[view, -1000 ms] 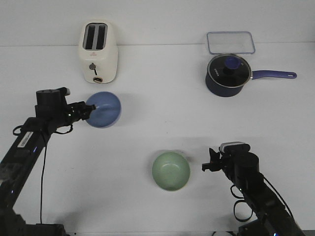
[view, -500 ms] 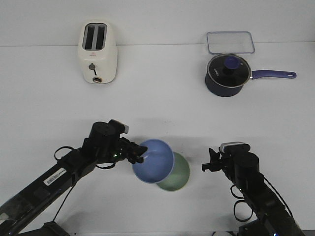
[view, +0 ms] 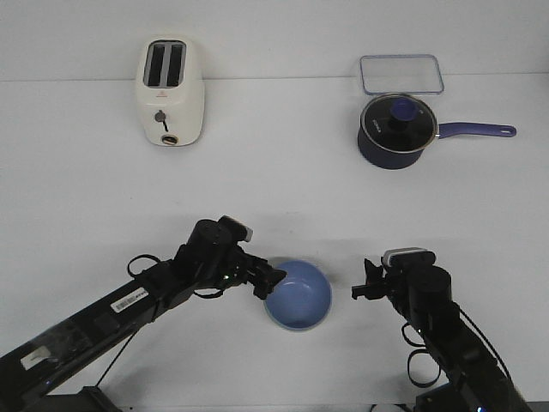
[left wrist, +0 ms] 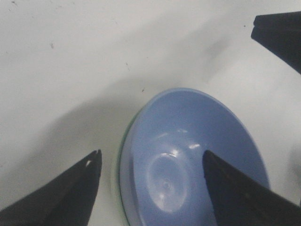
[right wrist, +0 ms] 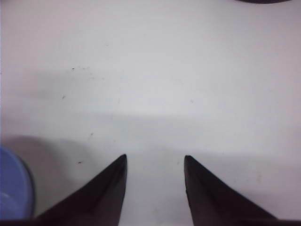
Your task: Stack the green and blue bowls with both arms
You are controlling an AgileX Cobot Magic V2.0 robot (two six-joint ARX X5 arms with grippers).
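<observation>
Beside the blue bowl (view: 298, 294), left end effector (view: 271, 281) reaches low, fingers spread

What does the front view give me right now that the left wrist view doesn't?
Only the front view shows the toaster, the saucepan, the clear lid behind it, and the right tool open beside the stack. Only the left wrist view shows the green bowl as a thin rim under the blue one, and the left tool open, one finger over the bowl and one outside its rim. Both show the blue bowl upright.
</observation>
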